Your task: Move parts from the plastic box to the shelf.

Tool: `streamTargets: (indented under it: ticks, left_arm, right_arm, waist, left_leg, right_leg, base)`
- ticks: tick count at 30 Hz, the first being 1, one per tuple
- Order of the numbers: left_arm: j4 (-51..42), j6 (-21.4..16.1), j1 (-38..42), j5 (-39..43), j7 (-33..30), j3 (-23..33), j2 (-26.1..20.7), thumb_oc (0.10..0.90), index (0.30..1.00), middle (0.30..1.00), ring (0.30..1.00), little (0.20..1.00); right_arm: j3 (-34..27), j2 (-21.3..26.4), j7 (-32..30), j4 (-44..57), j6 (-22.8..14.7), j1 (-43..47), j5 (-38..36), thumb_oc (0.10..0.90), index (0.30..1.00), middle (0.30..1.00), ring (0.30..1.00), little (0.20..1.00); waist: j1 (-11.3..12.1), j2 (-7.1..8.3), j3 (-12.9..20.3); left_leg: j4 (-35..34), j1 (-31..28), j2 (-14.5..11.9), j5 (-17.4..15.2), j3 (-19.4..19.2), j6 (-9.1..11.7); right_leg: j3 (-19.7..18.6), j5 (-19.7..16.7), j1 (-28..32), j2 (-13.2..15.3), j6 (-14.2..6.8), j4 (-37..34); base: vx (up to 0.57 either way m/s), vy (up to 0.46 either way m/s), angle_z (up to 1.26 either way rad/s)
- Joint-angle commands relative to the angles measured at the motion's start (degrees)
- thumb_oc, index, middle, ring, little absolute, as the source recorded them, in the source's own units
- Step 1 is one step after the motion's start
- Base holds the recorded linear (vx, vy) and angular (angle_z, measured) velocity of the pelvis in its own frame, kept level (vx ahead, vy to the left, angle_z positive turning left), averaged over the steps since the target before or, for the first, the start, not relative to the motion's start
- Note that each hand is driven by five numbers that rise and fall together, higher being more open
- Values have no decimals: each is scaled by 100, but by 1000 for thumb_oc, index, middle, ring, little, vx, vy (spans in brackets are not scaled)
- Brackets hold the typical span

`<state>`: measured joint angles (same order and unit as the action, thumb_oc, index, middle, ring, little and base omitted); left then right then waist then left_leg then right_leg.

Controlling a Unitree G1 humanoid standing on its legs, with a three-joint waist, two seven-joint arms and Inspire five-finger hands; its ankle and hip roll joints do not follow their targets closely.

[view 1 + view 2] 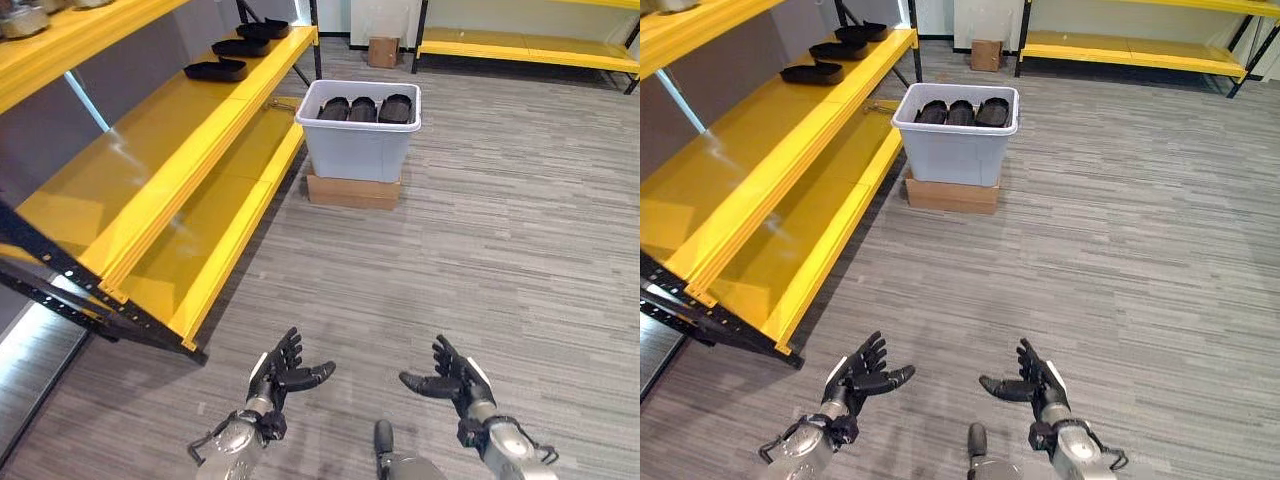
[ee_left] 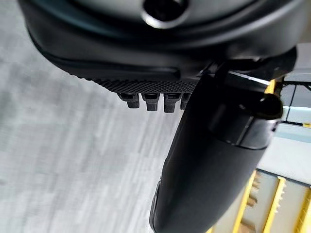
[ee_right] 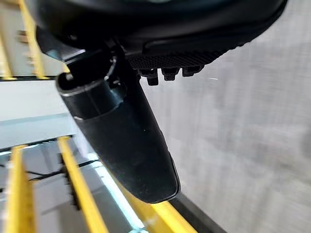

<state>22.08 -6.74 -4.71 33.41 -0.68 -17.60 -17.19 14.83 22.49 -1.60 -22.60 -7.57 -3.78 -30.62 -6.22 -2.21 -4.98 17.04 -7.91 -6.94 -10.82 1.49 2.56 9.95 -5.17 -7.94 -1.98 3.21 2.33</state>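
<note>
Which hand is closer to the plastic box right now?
Left, but only slightly. The left hand and right hand are both open, empty and at about waist height, well short of the plastic box, which stands ahead between them, a bit toward the left hand's side.

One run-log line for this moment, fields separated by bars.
left hand open, empty | right hand open, empty | parts in plastic box | shelf holds parts
</note>
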Motion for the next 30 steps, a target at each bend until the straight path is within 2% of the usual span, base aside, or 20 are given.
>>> streamTargets:
  ticks: [1,2,3,5,7,8,9,11,12,13,16,18,22,23,24,25,26,27,28,30]
  left_arm:
    - [-538,-501,467,59,33,61,-273,900,1000,1000,1000,1000]
    - [-591,-514,475,89,23,64,-289,900,1000,1000,1000,1000]
    - [-592,-513,478,90,22,63,-291,900,1000,1000,1000,1000]
    - [-614,-546,494,47,-88,107,-275,900,1000,1000,1000,1000]
    - [-631,-564,442,113,-128,156,-274,900,1000,1000,1000,1000]
    - [-615,-577,434,103,-127,153,-271,900,1000,1000,1000,1000]
    - [-554,-602,396,63,-132,141,-267,900,1000,1000,1000,1000]
    - [-511,-633,396,13,-141,154,-261,900,1000,1000,1000,1000]
    - [-511,-633,396,12,-141,154,-260,900,1000,1000,1000,1000]
    - [-495,-657,466,-29,-169,164,-265,900,1000,1000,1000,1000]
    - [-567,-687,464,11,-161,193,-257,900,1000,1000,1000,1000]
    - [-493,-730,564,-7,-210,171,-240,900,1000,1000,1000,1000]
    - [-516,-780,777,46,-325,152,-342,900,1000,1000,1000,1000]
    - [-513,-796,931,-72,-385,162,-459,900,1000,1000,1000,1000]
    - [-502,-812,970,-89,-414,160,-470,900,1000,1000,1000,1000]
    - [-513,-820,1019,-74,-485,122,-468,900,1000,1000,1000,1000]
    - [-540,-814,1043,-112,-530,122,-499,900,1000,1000,1000,1000]
    - [-598,-815,1046,-142,-571,129,-516,900,1000,1000,1000,1000]
    - [-598,-815,1046,-142,-571,130,-514,900,1000,1000,1000,1000]
    - [-586,-792,1069,-251,-585,130,-531,900,1000,1000,1000,1000]
  right_arm:
    - [-199,99,-28,481,-545,148,-210,900,1000,1000,1000,1000]
    - [-208,128,-47,480,-560,181,-174,900,1000,1000,1000,1000]
    - [-210,126,-47,479,-560,184,-174,900,1000,1000,1000,1000]
    - [-228,168,-190,378,-593,372,-115,900,1000,1000,1000,1000]
    - [-236,202,-263,432,-619,432,-117,900,1000,1000,1000,1000]
    - [-241,216,-275,430,-639,437,-108,900,1000,1000,1000,1000]
    - [-225,196,-290,393,-664,418,-77,900,1000,1000,1000,1000]
    - [-201,184,-310,363,-688,386,-9,900,1000,1000,1000,1000]
    - [-201,185,-310,363,-688,386,-8,900,1000,1000,1000,1000]
    - [-170,179,-347,356,-689,392,78,900,1000,1000,1000,1000]
    - [-117,160,-286,398,-665,426,90,900,1000,1000,1000,1000]
    - [-31,67,-285,360,-656,502,109,900,1000,1000,1000,1000]
    - [133,-52,-267,333,-631,786,32,900,1000,1000,1000,1000]
    - [196,-159,-266,253,-596,921,21,900,1000,1000,1000,1000]
    - [225,-194,-276,268,-595,956,13,900,1000,1000,1000,1000]
    - [188,-341,-269,194,-656,978,-320,900,1000,1000,1000,1000]
    - [227,-432,-229,222,-597,986,-447,900,1000,1000,1000,1000]
    - [256,-441,-222,292,-580,981,-378,900,1000,1000,1000,1000]
    - [256,-439,-222,293,-580,981,-378,900,1000,1000,1000,1000]
    - [319,-414,-212,417,-538,1006,-82,900,1000,1000,1000,1000]
  waist:
    - [-19,306,128]
    - [87,403,-1]
    - [80,388,-13]
    - [339,584,-294]
    - [475,742,-415]
    - [521,754,-467]
    - [587,798,-485]
    - [676,637,-445]
    - [672,636,-443]
    - [731,537,-420]
    - [739,504,-333]
    - [766,430,-236]
    - [878,567,-93]
    - [955,694,-62]
    - [976,737,-66]
    - [997,777,-35]
    - [958,755,-122]
    - [901,703,-193]
    - [906,693,-180]
    - [759,544,-327]
  left_leg:
    - [1710,197,-200,1681,-281,117]
    - [2255,506,-96,1668,-194,62]
    - [2305,528,-112,1644,-177,65]
    - [2676,1485,109,1107,-325,-151]
    - [2205,2140,117,844,-525,-239]
    - [1743,2300,66,832,-597,-228]
    - [317,2405,56,1057,-626,-159]
    - [-1662,2399,59,1845,-445,35]
    - [-1725,2374,61,1887,-445,36]
    - [-2204,2442,87,2072,-324,149]
    - [-2204,2335,43,2084,-243,184]
    - [-2204,2371,22,2325,-259,238]
    - [-2160,2148,170,2161,-413,18]
    - [-1809,2252,334,1874,-554,-169]
    - [-1713,2222,401,1757,-587,-237]
    - [-1565,2245,488,1609,-613,-334]
    - [-1541,2064,603,1407,-575,-482]
    - [-1540,1956,671,1347,-580,-545]
    - [-1540,1973,658,1352,-581,-542]
    - [-1625,1650,714,1204,-566,-633]
  right_leg:
    - [-333,7,42,-57,-356,-90]
    - [-357,76,212,-38,-302,-150]
    - [-344,75,215,-52,-301,-149]
    - [-525,169,591,44,-291,-290]
    - [-645,165,805,158,-356,-416]
    - [-683,190,898,184,-391,-465]
    - [-767,282,1039,237,-463,-528]
    - [-815,415,1335,110,-530,-655]
    - [-812,413,1332,109,-529,-654]
    - [-879,482,1517,50,-570,-724]
    - [-1084,643,1685,78,-608,-733]
    - [-1052,755,1771,146,-631,-733]
    - [-1146,916,1868,422,-760,-463]
    - [-1144,835,1772,655,-900,12]
    - [-1117,707,1681,736,-961,252]
    - [-1157,391,1477,773,-1073,740]
    - [-1242,-146,959,727,-1200,1687]
    - [-1208,-541,751,694,-1299,2177]
    - [-1211,-553,734,682,-1296,2171]
    - [-1025,-678,344,533,-1321,2928]
  base:
    - [312,-276,-13]
    - [133,-142,-14]
    - [208,-138,-22]
    - [221,-88,-26]
    - [197,13,-28]
    - [295,115,-25]
    - [343,158,-29]
    - [347,165,-7]
    - [311,174,7]
    - [172,105,-2]
    - [251,166,-32]
    - [304,236,-77]
    - [283,224,-26]
    - [354,324,-46]
    - [342,333,-51]
    - [267,316,-29]
    - [270,365,-22]
    - [167,254,2]
    - [123,207,13]
    - [187,250,32]
